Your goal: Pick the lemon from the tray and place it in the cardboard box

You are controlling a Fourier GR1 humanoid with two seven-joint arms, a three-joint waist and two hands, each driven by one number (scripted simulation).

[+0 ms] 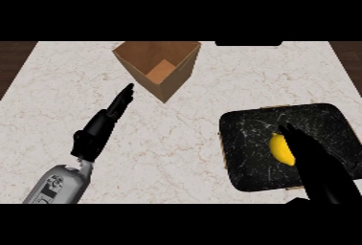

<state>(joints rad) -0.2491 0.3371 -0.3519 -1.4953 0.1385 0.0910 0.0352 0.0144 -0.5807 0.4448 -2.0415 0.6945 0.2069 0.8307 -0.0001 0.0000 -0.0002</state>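
Right hand [314,165], fingers straight and holding nothing, lies just right of the lemon [281,149], parallel to its long axis.

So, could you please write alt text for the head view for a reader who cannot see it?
The robot's right hand, fingers straight, reaches over a black tray beside the yellow lemon lying in it. An open cardboard box stands at the far side of the marble counter, and the left hand rests open at the left.
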